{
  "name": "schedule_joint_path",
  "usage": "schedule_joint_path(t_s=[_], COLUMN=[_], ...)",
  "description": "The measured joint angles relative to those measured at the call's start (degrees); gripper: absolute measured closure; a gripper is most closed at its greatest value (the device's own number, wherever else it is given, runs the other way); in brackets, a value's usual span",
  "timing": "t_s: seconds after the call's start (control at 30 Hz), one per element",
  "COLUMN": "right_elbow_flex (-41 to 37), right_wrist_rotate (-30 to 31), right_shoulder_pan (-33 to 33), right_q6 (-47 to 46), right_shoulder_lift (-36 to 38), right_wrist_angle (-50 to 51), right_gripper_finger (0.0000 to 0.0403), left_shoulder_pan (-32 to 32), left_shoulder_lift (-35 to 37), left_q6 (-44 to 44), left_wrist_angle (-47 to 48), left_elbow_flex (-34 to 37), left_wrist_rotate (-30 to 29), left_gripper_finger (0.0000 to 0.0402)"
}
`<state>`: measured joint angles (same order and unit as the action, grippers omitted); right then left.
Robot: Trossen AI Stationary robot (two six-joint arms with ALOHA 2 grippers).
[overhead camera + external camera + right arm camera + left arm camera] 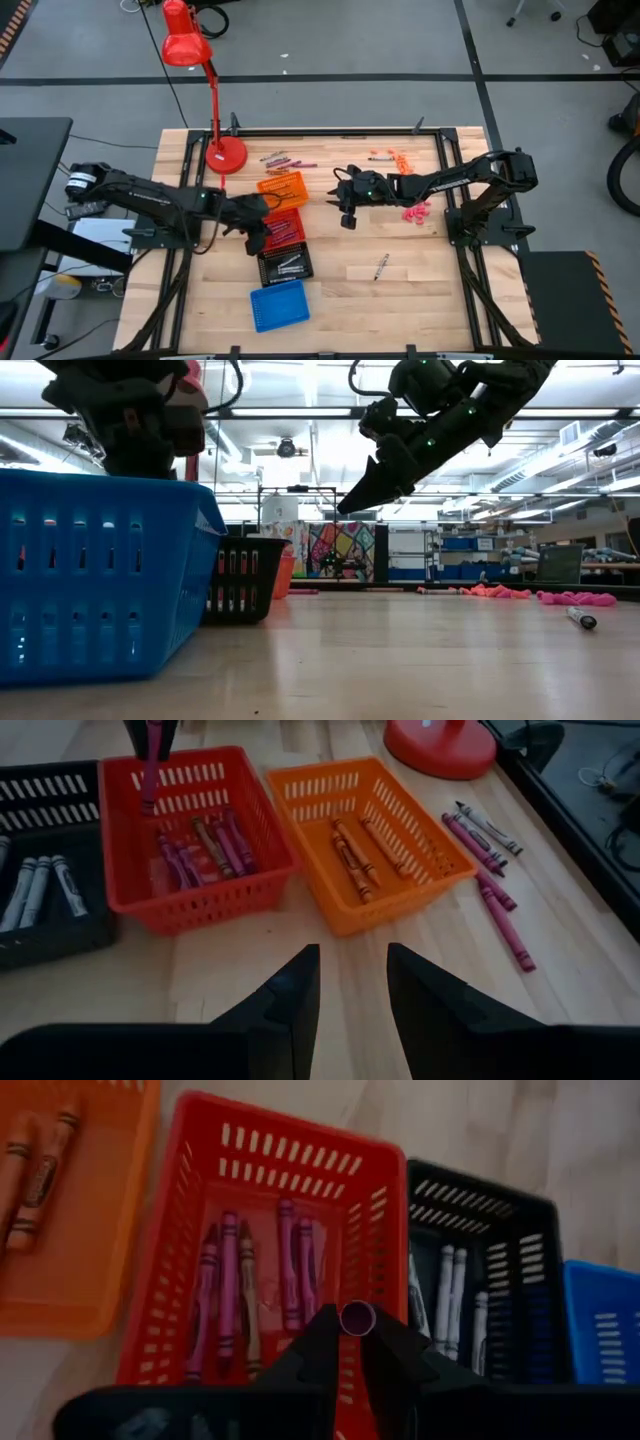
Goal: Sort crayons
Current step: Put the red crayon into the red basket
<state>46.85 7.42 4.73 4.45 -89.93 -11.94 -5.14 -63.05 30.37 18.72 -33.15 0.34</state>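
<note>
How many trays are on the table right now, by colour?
Orange tray: 1
Red tray: 1
Black tray: 1
Blue tray: 1
Total: 4 trays
</note>
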Motion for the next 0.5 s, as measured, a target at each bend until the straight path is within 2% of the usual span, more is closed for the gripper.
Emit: schedule_joint_path(t_s=[0.23, 0.33, 0.5], right_elbow_flex=[0.0, 0.0, 0.1], right_wrist_rotate=[-1.2, -1.5, 0.8], right_shoulder_pan=[-0.2, -0.2, -1.9], right_q6=[-1.5, -1.5, 0.5], right_shoulder_lift=[0.0, 0.0, 0.0], right_wrist_angle=[0.1, 0.3, 5.1], right_gripper_finger=[0.0281, 0.0281, 0.0281], left_shoulder_pan=[3.6, 4.7, 5.4], left_shoulder_lift=[-0.9, -2.6, -9.6], left_q6=[0.0, -2.1, -7.7], left_wrist_angle=[2.7, 7.9, 13.0], left_elbow_flex=[-0.4, -3.0, -9.3], left_wrist_rotate=[8.5, 8.4, 8.5], left_gripper_finger=[0.0358, 0.0358, 0.0358])
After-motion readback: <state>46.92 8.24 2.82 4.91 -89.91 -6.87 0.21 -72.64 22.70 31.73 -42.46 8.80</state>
